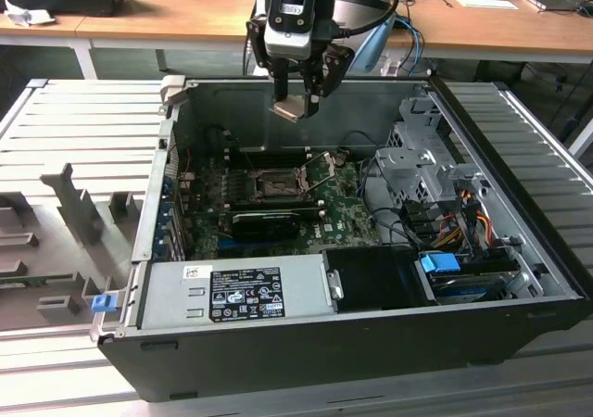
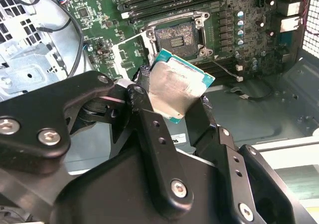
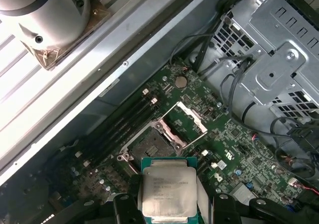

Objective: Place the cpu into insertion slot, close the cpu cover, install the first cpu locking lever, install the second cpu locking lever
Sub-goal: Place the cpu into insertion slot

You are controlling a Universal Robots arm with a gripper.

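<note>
While end effector (image 1: 296,104) grips cpu (image 2: 177,89), sides hidden, slot (image 2: 175,37) uncov'd

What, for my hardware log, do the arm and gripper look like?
The gripper is matt black, with a pale grey and white box on its front in the exterior view. Its fingers are flat black bars joined by silver screws. The arm is a silver-grey cylinder, and black cables loop beside the wrist.

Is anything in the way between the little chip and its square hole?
Nothing visible. The black pincer holds the small grey-beige square chip in the air; the dark square socket lies open, its silver metal frame cover tipped up beside it.
</note>
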